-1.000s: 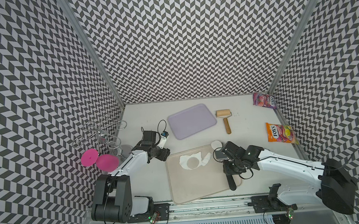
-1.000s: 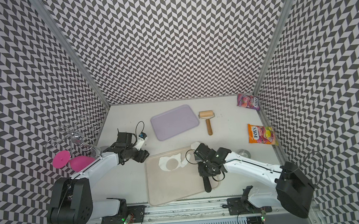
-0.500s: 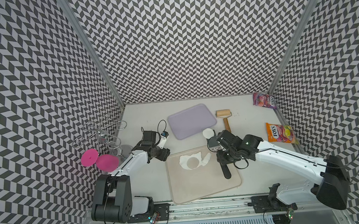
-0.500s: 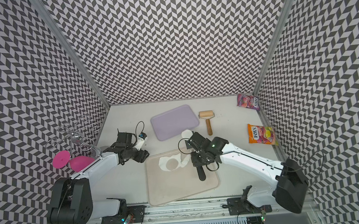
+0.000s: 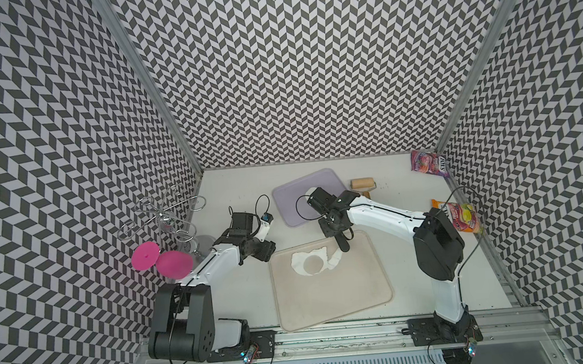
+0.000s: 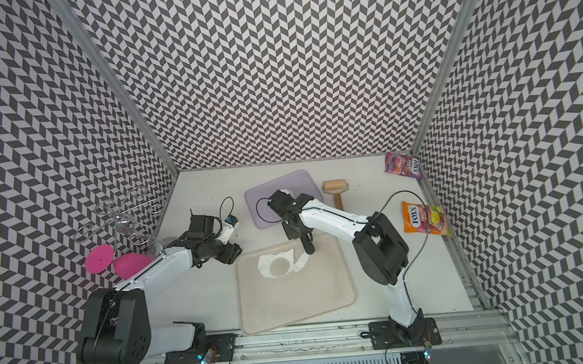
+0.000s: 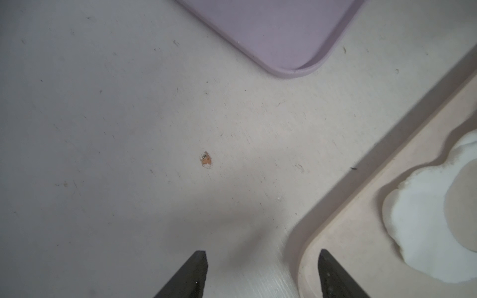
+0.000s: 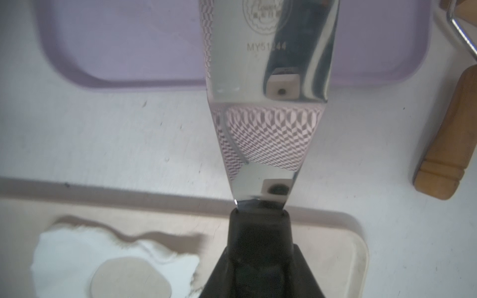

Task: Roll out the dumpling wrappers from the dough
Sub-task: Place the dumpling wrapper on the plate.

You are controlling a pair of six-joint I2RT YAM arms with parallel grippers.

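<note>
Surface (image 5: 249, 300) with two trays, stage of transfer. The beige tray (image 5: 328, 301), nearer the arm bases, holds the dough (image 5: 298, 262): a thin, ragged-edged white sheet with one round hole (image 5: 312, 263) cut through it, lying in the tray's far corner. The purple tray (image 5: 288, 199) lies just behind it. The right tool (image 5: 334, 222) is clamped on the black handle of a spatula (image 8: 268, 129), whose mirror blade reaches out over the purple tray. The left tool (image 7: 263, 273) hangs with jaws apart and empty over the bare surface beside a corner of the beige tray. A wooden roller (image 5: 363, 184) lies unheld beside the purple tray.

In both top views the wrapper (image 5: 309, 191), a small white disc, shows partly behind the right wrist, over the purple tray. Whether it rides on the blade or already rests on the tray cannot be told.

Judged progress: rolling flat and cutting of one disc appear done, and its delivery looks nearly complete. Release of this wrapper and any further discs from the leftover sheet are left.
</note>
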